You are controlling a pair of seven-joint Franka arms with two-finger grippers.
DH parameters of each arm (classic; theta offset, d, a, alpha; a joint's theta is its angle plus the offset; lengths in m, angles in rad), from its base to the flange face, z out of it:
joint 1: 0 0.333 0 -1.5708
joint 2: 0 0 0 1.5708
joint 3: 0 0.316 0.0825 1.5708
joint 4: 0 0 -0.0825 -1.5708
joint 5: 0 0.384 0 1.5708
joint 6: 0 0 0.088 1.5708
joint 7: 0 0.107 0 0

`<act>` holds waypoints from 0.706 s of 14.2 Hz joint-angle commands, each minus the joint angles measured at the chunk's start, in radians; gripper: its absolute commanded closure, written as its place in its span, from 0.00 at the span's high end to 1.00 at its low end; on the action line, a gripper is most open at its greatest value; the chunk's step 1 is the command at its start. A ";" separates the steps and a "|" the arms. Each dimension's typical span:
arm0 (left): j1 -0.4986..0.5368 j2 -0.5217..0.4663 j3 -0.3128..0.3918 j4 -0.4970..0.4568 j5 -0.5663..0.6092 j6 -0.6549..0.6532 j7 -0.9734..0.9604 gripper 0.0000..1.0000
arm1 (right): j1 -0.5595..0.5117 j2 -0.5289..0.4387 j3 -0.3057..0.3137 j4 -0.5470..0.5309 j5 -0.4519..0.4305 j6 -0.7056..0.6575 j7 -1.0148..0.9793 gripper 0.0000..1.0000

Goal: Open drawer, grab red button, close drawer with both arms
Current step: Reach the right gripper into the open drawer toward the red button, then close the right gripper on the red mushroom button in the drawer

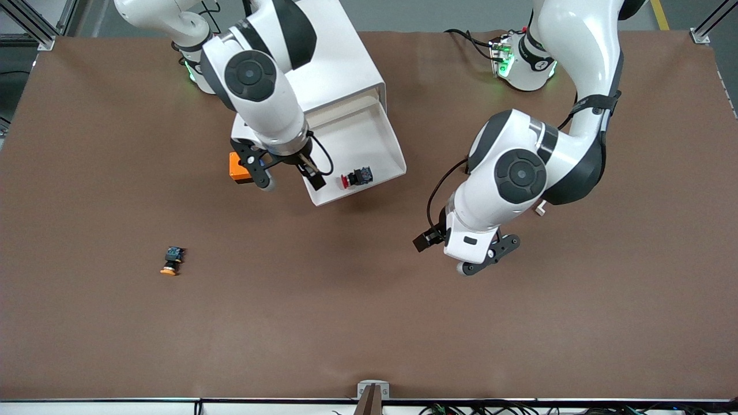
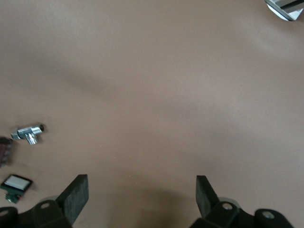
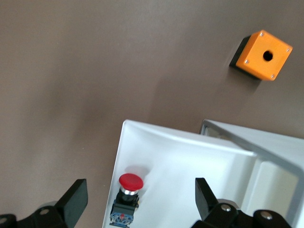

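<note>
The drawer [image 1: 358, 151] stands pulled out of the white cabinet [image 1: 334, 63], so the opening step looks done. The button [image 1: 356, 177] lies on its side inside the drawer, close to the drawer's front strip, which is the edge nearest the front camera; its red cap points toward the right arm's end of the tabletop [image 1: 369, 323]. It has not been lifted, so the grab and the closing with both arms are, as far as I can judge, still to do.

The right gripper [image 1: 286, 176] hangs over the front corner of the drawer at the right arm's end, its fingers [image 3: 76, 199] spread wide and grasping nothing. In the right wrist view the button shows between the two fingers but well below them, so the gripper is not yet in place for the pick.

The left gripper [image 1: 467, 253] hovers over bare tabletop, well apart from the drawer toward the left arm's end, fingers released and empty; this arm appears to wait.

An orange cube [image 1: 240, 168] with a round hole rests on the tabletop just beside the drawer, partly hidden under the right gripper. A second button with an orange-yellow cap [image 1: 171, 261] lies well apart, nearer the front camera.

No brand, label or writing can be read anywhere.
</note>
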 commanded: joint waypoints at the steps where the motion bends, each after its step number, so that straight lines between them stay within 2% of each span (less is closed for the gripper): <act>1: -0.007 -0.016 0.016 -0.030 0.052 0.053 0.011 0.99 | 0.048 0.037 -0.012 0.004 -0.002 0.037 0.078 1.00; 6: -0.004 -0.009 0.013 -0.036 0.068 0.071 0.017 0.99 | 0.063 0.120 -0.012 0.001 -0.005 0.146 0.119 1.00; 10: -0.001 -0.009 0.013 -0.045 0.068 0.070 0.017 0.99 | 0.095 0.139 -0.012 -0.001 -0.011 0.159 0.164 1.00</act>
